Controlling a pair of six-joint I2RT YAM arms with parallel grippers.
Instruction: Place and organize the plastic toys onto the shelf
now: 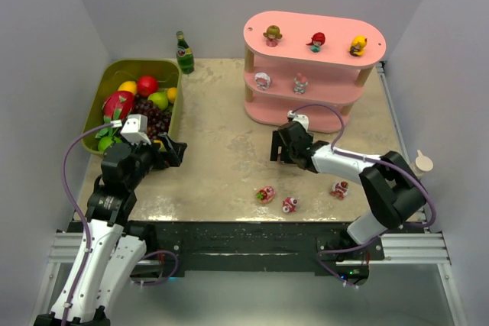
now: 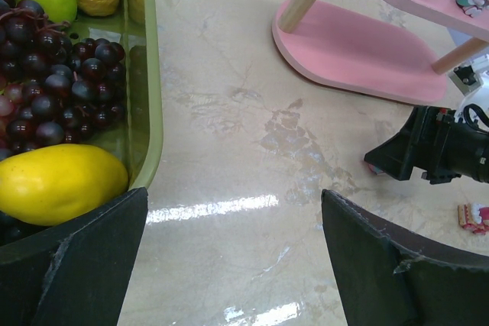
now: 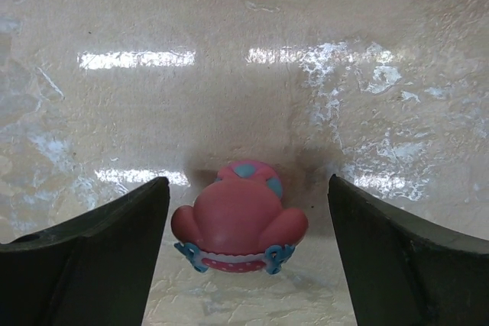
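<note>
Plastic toys (image 1: 315, 40) total nine. Three stand on the top board of the pink shelf (image 1: 336, 27), and two stand on its middle board. Three lie on the worktop (image 1: 221, 112) near its front edge, well apart from the shelf. One pink figurine (image 3: 239, 227) lies on the worktop between the fingers of the right tool (image 1: 279, 146). The right tool is spread wide, with a gap on each side of the figurine, and grips nothing. The left tool (image 2: 233, 196) is also spread wide and empty, just beside the one olive-green bin (image 1: 145, 61) of fruit. One green bottle (image 1: 184, 53) stands behind the bin.
</note>
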